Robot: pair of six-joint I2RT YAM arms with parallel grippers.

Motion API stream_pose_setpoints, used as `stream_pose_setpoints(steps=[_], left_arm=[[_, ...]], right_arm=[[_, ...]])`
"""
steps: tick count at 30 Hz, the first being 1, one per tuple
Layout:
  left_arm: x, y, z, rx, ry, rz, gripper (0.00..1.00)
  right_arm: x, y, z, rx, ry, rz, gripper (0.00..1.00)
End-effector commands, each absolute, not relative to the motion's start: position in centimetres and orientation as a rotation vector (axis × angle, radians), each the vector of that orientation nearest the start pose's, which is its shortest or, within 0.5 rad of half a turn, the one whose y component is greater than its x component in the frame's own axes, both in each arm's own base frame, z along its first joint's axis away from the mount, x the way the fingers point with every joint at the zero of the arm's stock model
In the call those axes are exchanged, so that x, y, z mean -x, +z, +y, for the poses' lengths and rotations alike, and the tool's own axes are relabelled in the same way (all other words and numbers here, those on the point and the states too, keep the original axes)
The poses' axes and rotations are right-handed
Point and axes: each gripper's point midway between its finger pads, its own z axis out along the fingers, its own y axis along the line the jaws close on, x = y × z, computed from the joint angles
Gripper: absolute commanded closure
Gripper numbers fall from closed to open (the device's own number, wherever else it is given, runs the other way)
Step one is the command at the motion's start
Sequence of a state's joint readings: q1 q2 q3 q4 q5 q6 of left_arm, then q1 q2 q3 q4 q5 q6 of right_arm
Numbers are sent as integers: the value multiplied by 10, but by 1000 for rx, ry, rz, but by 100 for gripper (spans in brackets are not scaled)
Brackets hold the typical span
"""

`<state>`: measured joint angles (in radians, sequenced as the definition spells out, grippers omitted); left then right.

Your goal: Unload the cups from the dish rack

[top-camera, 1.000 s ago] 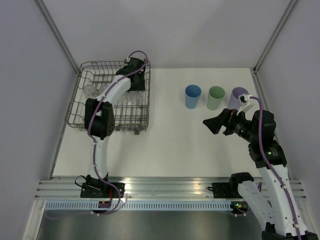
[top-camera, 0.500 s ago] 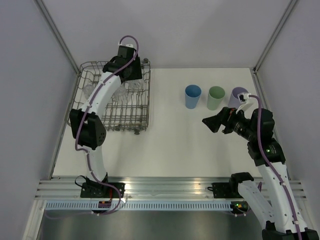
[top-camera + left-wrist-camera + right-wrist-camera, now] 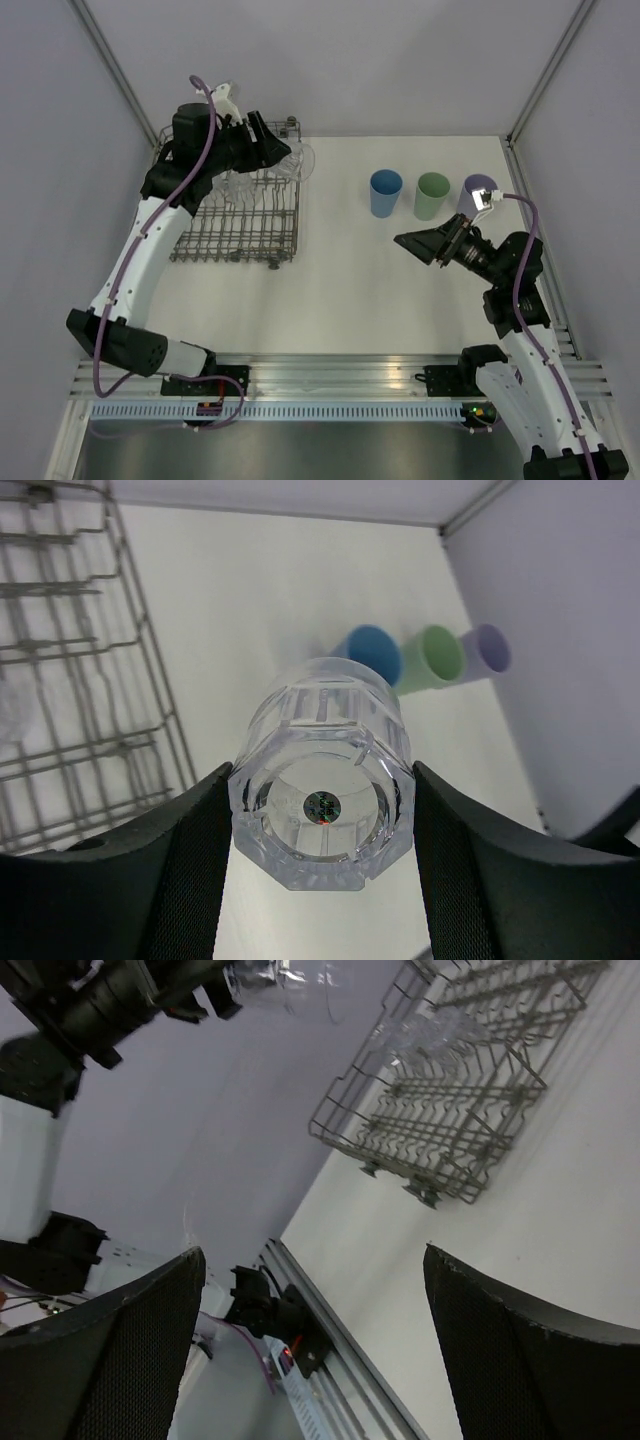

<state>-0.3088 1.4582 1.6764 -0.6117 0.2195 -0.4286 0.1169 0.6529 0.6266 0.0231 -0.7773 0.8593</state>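
Within the last second the left gripper [image 3: 272,152] has come up out of the rack [image 3: 235,228] at the upper left of the top view, and it now hangs at the rack's right rim, clenched on a clear cup [image 3: 322,770]. The cup lies on its side with its base toward the wrist camera, clear of the wires and partly over the table [image 3: 340,290]. One more tumbler is thus out of the rack but not yet set down. The likely spot is beside the blue cup [image 3: 385,192], green cup [image 3: 432,195] and lilac cup [image 3: 478,192], which stand upright in a row at the upper right. The other clear cups [image 3: 238,185] sit in the rack's far half; probably two or three, though the glass blurs together. The right gripper [image 3: 425,243] has hardly shifted (only turned a little) and waits empty below the row, jaws spread wide. No writing can be read — the only mark is a small round sticker [image 3: 322,805] on the cup's base, shiny and too small to make out.
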Motion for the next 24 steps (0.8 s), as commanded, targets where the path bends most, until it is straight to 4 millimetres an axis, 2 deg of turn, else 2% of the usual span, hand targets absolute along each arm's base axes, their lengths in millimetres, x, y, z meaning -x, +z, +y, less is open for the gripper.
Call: stream_pose_setpoints(steps=[1, 2, 3, 5, 6, 7, 12, 18, 24], left_arm=[[-347, 403, -214, -94, -1041, 1864, 98], [-336, 418, -223, -151, -1134, 1788, 98], [-328, 404, -228, -103, -1218, 1815, 98], [-302, 430, -233, -168, -1348, 1679, 98], [-298, 414, -235, -143, -1395, 1708, 98], [-289, 423, -237, -129, -1462, 1683, 98], [-257, 422, -245, -136, -1732, 1612, 98], [-239, 415, -249, -119, -1817, 1610, 98], [-221, 407, -261, -125, -1879, 1638, 98]], right_arm=[[-192, 360, 181, 121, 1537, 1456, 7], [-193, 365, 180, 103, 1552, 1430, 7], [-193, 370, 183, 119, 1560, 1402, 7], [-190, 378, 188, 144, 1586, 1371, 7], [-191, 381, 190, 147, 1590, 1361, 8], [-194, 384, 194, 154, 1600, 1353, 8], [-199, 396, 216, 183, 1644, 1321, 12], [-193, 403, 245, 276, 1665, 1299, 14], [-200, 408, 272, 325, 1655, 1302, 20]])
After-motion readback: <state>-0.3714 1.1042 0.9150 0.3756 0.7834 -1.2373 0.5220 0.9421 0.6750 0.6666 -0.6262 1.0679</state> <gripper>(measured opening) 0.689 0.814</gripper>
